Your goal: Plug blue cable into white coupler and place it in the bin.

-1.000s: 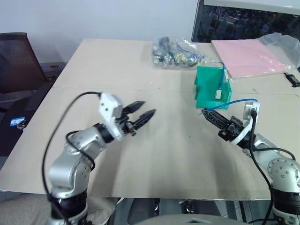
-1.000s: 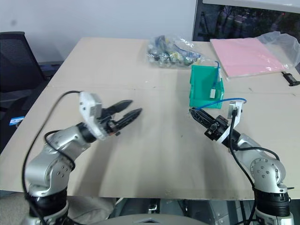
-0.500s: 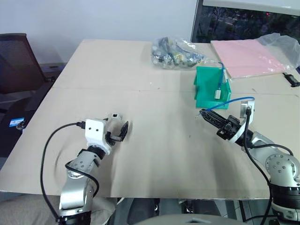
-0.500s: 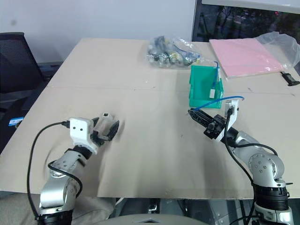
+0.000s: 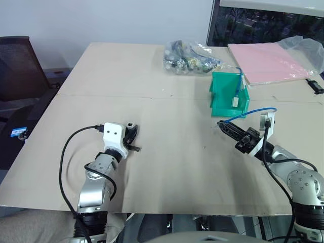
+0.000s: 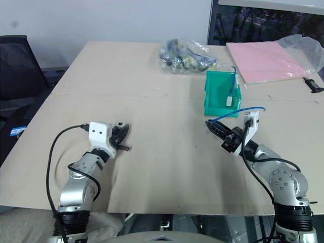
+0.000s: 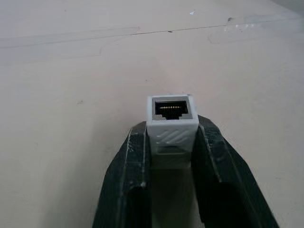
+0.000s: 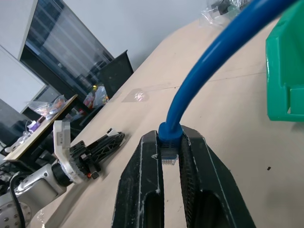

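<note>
Low on the table (image 5: 167,86), the left end effector (image 7: 172,142) grips the white coupler (image 7: 172,121), socket facing up, while the right end effector (image 8: 172,159), well apart to its right by the bin (image 5: 228,93), clamps the blue cable (image 8: 209,80), plug aimed leftward

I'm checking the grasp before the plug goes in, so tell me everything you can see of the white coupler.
The white coupler is a small boxy block of white plastic with ribbed hatching on its side face. Its open end shows a dark socket with a row of gold contacts. It sits squeezed between the two black fingers of the left gripper, socket facing up, low over the tan table.
</note>
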You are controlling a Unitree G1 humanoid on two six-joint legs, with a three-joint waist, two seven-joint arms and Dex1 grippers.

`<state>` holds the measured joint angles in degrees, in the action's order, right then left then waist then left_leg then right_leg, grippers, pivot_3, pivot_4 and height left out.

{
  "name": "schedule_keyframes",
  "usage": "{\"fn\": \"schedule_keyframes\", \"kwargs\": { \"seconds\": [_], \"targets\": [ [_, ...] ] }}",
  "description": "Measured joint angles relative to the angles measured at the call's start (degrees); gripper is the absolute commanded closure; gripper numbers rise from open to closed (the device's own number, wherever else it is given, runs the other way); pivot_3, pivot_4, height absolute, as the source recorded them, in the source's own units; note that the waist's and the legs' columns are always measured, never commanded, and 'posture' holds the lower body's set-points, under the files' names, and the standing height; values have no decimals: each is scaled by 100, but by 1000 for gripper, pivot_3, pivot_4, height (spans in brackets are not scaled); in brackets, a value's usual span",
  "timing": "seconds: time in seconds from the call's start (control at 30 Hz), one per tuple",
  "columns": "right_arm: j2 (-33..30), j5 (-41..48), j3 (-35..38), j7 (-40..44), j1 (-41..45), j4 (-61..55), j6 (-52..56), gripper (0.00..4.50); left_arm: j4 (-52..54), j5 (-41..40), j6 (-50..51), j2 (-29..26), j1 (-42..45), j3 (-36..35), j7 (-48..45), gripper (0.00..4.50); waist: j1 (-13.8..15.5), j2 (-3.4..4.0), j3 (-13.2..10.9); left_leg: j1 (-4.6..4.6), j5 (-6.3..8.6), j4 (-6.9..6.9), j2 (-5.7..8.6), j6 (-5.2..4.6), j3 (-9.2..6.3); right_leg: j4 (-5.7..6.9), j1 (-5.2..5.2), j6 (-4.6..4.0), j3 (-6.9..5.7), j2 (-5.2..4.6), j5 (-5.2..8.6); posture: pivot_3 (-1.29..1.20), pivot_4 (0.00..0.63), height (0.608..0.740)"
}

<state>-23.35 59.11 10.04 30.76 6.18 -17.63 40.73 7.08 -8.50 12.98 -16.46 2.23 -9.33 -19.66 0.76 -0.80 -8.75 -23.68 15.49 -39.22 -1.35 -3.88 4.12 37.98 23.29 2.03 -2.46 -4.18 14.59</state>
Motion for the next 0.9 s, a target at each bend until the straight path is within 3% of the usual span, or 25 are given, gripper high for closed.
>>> {"fn": "schedule_keyframes", "kwargs": {
  "seconds": [0.17,0.27,0.4,0.5,0.6,0.63,0.9],
  "targets": [
    [-11,-145,0,13,19,0,-100,4500,-120,-23,-48,-157,160,290,-409,3956,32,3,2,-3,0,-1,2,0,0,-1,0,0,-4,-2,0,0,150,740],
    [-253,-386,-32,154,88,-66,-121,4500,-146,-847,414,-295,566,908,-1892,3956,44,3,1,-10,-1,-8,7,1,4,-6,0,0,-5,-5,0,0,150,740],
    [-719,-914,-355,488,328,-243,-218,4500,-585,-1041,269,-765,1478,1702,-3539,3956,-19,4,2,-1,-1,-5,5,1,9,-4,1,-1,2,24,1,0,150,740],
    [-1047,-1719,-982,996,661,-263,-637,4500,-1709,-804,-299,-906,2574,2312,-4885,3956,-18,6,3,0,-1,-4,3,0,7,0,7,-2,-1,70,2,0,150,740],
    [-1094,-2278,-1404,1372,822,-248,-1091,4500,-2593,-558,-892,-718,3086,2719,-5558,3956,-16,4,2,-6,-1,-3,1,0,9,-4,13,0,6,77,2,0,150,740],
    [-1056,-2630,-1634,1524,977,-105,-1372,4500,-3436,-264,-1401,-531,3458,2961,-5869,3956,-1,3,1,-12,-1,-6,4,0,11,-6,14,1,4,77,2,0,150,740],
    [-1012,-3533,-2131,2198,1300,515,-2267,4500,-5645,289,-3196,147,4605,3157,-6397,3956,36,-5,-1,-25,11,-18,13,-21,18,-18,16,13,5,57,-1,0,150,740]
  ]
}}
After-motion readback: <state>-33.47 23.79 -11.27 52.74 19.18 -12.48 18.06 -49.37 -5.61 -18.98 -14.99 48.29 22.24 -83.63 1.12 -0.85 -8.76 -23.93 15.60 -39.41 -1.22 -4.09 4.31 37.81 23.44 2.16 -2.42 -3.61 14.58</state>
